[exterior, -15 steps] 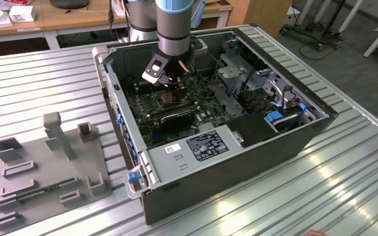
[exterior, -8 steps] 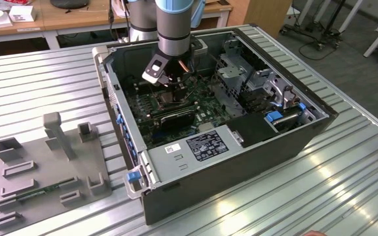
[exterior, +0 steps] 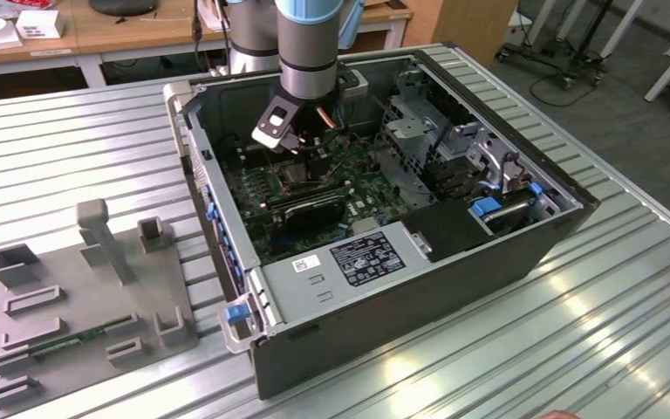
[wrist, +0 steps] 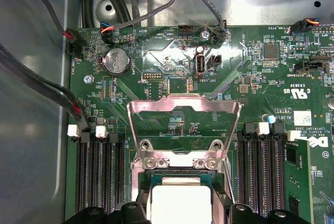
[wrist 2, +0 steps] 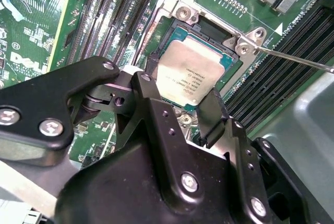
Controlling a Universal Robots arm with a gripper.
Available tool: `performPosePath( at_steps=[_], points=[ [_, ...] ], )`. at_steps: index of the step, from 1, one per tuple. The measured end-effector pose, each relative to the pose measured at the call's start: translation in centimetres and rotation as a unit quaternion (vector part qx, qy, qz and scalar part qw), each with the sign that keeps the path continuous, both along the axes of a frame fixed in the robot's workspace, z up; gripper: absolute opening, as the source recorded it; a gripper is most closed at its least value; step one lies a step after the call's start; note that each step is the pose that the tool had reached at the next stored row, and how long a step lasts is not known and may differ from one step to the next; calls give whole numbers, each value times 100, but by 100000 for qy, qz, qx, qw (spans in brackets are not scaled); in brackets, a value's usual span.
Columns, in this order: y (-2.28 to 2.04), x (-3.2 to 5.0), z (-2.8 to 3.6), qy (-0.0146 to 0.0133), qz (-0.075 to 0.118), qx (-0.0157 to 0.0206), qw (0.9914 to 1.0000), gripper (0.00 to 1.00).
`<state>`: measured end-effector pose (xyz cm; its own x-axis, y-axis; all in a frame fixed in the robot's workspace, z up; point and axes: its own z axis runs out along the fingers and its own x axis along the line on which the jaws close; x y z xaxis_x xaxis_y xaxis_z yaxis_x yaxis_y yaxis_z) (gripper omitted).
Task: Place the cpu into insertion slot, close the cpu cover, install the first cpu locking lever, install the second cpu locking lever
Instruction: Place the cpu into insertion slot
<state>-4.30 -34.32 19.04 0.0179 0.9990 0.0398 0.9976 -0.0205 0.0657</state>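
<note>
1. Second wrist view: the cpu is being shown as a thin, flat, pale square plate lying over the dark centre of the insertion slot. Whether it is seated or just above the silvery rim cannot be told.
2. The cpu is being judged light and stiff but fragile. Its smooth metal top is likely slippery, and its underside and the socket's contacts are being treated as easily damaged by any tilt or sideways drag.
3. Two opposite edges are being judged the proper place to take hold, with both flat faces left untouched. That is the hold being used here.
4. The gripper is being shown narrow, at the width of the chip. The black fingers are being pressed against two opposite edges of the cpu, so the chip is being judged as gripped.
5. In the first wrist view the cpu is being seen between the finger ends. The cpu cover is being shown raised on its hinge, tilted up and away from the insertion slot, not closed.
6. In the exterior view the gripper is being shown inside the open computer case, low over the motherboard.
</note>
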Motion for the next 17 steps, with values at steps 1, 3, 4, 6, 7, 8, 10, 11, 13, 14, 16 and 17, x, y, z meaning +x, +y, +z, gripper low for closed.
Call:
performPosePath(
  at_steps=[1,3,4,6,7,8,10,11,13,14,16,17],
  points=[
    [1,1,-2,-26,2,33,100000,54],
    [3,2,-7,-52,8,82,100000,55],
    [2,2,-5,-32,6,58,100000,61],
    [0,0,-1,-3,4,7,100000,61],
    [0,0,-1,0,1,5,100000,61],
    [0,0,-1,1,0,2,100000,61],
    [0,0,5,2,-3,-3,100000,61],
    [0,0,12,0,-1,1,100000,61],
    [0,0,31,0,-4,4,100000,61],
    [0,0,40,-2,-8,6,100000,61],
    [0,2,62,-3,0,6,100000,61],
    [0,2,73,-2,-2,6,100000,61]
  ],
)
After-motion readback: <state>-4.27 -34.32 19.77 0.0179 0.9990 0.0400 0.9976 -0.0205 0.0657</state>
